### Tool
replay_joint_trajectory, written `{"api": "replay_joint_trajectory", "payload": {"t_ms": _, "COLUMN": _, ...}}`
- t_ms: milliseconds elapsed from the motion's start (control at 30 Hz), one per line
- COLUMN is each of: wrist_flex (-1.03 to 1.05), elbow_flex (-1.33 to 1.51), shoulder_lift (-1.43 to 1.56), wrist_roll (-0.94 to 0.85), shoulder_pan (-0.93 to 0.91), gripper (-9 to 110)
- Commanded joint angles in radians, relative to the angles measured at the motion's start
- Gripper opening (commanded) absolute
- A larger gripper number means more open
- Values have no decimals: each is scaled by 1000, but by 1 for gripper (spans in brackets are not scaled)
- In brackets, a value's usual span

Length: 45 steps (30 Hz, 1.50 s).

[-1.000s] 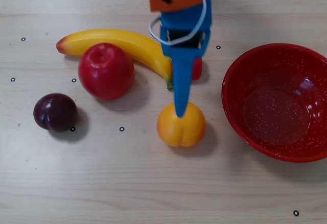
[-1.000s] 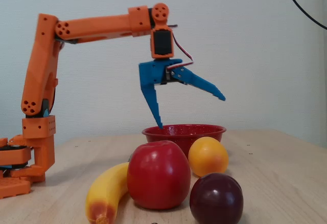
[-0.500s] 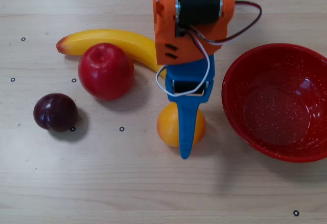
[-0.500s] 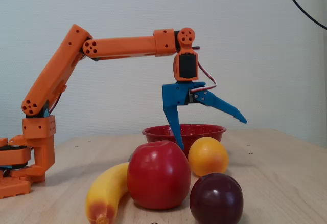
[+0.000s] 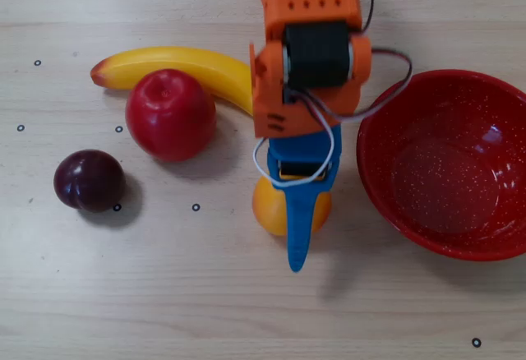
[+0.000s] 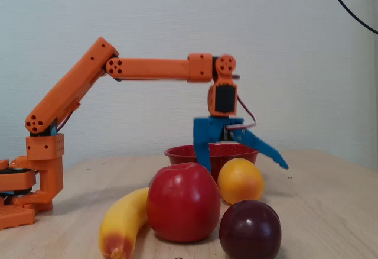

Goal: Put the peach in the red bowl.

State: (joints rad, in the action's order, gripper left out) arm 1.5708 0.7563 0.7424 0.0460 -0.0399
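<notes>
The red bowl (image 5: 448, 163), largest thing on the bench (image 5: 246, 311), sat at three o'clock in the overhead view, its speckled inside bare. My arm (image 6: 153, 68) reached out level in the fixed view, wrist turned down. The red apple (image 5: 170, 114) lay at nine to ten o'clock, touching or nearly touching the banana (image 5: 185, 68) behind it, and the peach (image 5: 271, 208) rested on the bench near the centre of the overhead view, just beside the bowl's near rim but outside it. The plum (image 5: 89, 180) sat alone toward nine o'clock.

I judged this the approach step: nothing was lifted. My fingers (image 6: 208, 143) stood wide apart, holding nothing, my gripper (image 6: 245, 167) straddling the peach from above. The next move called for lowering until the peach sat between the tips, then closing gently on its round, slippery sides before carrying it toward three o'clock.

The fixed view showed the spread of the fingers and their height above the bench. The overhead view stacked them into one blue blade, hiding the gap, yet it alone showed how I lined up over the peach and the empty bowl.
</notes>
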Motion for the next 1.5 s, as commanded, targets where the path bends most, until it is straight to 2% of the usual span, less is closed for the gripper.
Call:
{"api": "replay_joint_trajectory", "payload": {"t_ms": 0, "wrist_flex": -17, "elbow_flex": -84, "shoulder_lift": 57, "wrist_roll": 5, "shoulder_pan": -6, "gripper": 60}}
{"api": "replay_joint_trajectory", "payload": {"t_ms": 567, "wrist_flex": -118, "elbow_flex": -84, "shoulder_lift": -35, "wrist_roll": 18, "shoulder_pan": -11, "gripper": 59}}
{"api": "replay_joint_trajectory", "payload": {"t_ms": 1467, "wrist_flex": -107, "elbow_flex": -44, "shoulder_lift": -29, "wrist_roll": -9, "shoulder_pan": 15, "gripper": 56}}
